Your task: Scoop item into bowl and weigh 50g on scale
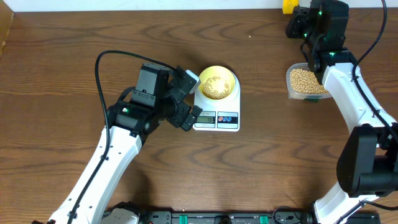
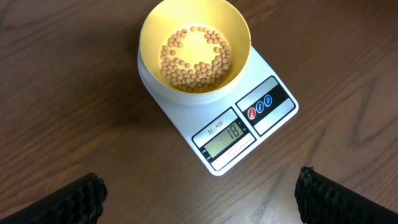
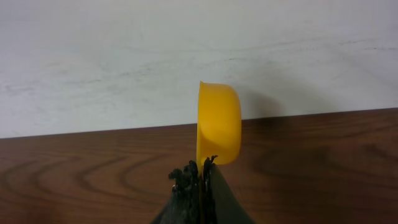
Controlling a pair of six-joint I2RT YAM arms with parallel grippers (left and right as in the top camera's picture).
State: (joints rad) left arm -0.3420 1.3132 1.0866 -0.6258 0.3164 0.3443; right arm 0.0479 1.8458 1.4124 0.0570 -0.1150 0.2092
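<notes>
The left gripper (image 1: 191,98) stands as wide open as it goes and holds nothing. Its two black fingers (image 2: 81,199) sit at the bottom corners of the left wrist view, with bare wooden table (image 2: 74,93) between them. From the gap between those fingers, the pale yellow-green bowl (image 2: 196,46) lies straight ahead at 12 o'clock, clear of both fingers. It sits on the far end of the white digital scale (image 2: 273,115). The scale runs from under the bowl towards 4 o'clock, ending with its grey display (image 2: 229,134) and three round buttons (image 2: 260,107). The display shows two digits that look like 18, though the last one is hard to read. A loose layer of tan beans (image 2: 196,56) covers the bottom of the bowl, and the yellow base shows through at the centre.

In the overhead view the bowl is at about 2 o'clock from the left gripper, and the near fingertip is just beside the scale's left edge. It is well above the scale and does not touch it.

The right gripper (image 1: 297,17) is well away at the table's far right corner, at roughly 1 o'clock from the bowl. Its fingers are pressed tightly together on the handle of a small yellow scoop (image 3: 217,124). The scoop is held on its side, with its open mouth facing 9 o'clock in the right wrist view and a white wall (image 3: 186,50) behind it. No beans are visible in it. A clear plastic container (image 1: 305,82) of more beans stands at 3 o'clock from the bowl, partly under the right arm.
</notes>
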